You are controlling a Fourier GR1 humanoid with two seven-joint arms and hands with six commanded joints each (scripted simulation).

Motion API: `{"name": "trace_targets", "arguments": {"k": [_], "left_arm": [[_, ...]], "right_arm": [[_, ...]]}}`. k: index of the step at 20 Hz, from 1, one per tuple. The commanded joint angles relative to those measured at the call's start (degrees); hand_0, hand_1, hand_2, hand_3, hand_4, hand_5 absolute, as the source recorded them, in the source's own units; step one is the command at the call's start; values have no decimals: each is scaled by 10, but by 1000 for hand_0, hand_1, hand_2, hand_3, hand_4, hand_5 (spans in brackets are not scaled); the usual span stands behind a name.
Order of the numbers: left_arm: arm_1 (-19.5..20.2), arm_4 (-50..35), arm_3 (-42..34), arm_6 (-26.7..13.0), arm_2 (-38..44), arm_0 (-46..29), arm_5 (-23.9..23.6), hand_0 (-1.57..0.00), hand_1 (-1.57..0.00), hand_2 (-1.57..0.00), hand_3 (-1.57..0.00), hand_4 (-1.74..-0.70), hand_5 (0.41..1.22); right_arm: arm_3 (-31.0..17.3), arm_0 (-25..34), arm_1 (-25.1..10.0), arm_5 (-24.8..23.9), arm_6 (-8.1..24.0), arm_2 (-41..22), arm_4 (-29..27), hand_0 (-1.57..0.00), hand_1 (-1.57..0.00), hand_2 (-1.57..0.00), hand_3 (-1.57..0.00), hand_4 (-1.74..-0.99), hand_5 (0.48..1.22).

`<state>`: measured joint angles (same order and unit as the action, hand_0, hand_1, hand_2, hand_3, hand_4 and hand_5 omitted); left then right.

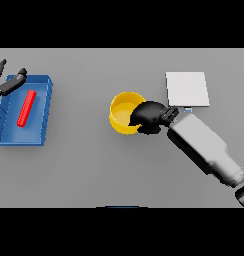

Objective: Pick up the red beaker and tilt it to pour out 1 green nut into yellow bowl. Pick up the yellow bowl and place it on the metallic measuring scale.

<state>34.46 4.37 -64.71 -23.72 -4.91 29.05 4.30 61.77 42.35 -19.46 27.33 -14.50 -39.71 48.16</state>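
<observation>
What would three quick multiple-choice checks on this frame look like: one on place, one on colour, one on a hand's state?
1. Where is the yellow bowl?
A. on the scale
B. on the table, left of the scale
C. in the blue tray

2. What colour is the object lying in the blue tray?
A. green
B. yellow
C. red

3. What is the right hand doing?
A. curled on the bowl's rim
B. resting flat on the scale
C. inside the tray

Answers: 1 B, the bowl sits on grey table beside the metallic scale. 2 C, the red beaker lies there. 3 A, dark fingers wrap the bowl's right edge.
</observation>
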Motion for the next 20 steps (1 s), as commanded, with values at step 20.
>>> {"name": "trace_targets", "arguments": {"k": [20], "left_arm": [[3,-21,-15,-13,13,-4,4,1,1,1,1,-831,728]], "right_arm": [[135,-12,-119,28,94,94,-41,-1554,-1570,-1517,-1166,-1741,1220]]}}
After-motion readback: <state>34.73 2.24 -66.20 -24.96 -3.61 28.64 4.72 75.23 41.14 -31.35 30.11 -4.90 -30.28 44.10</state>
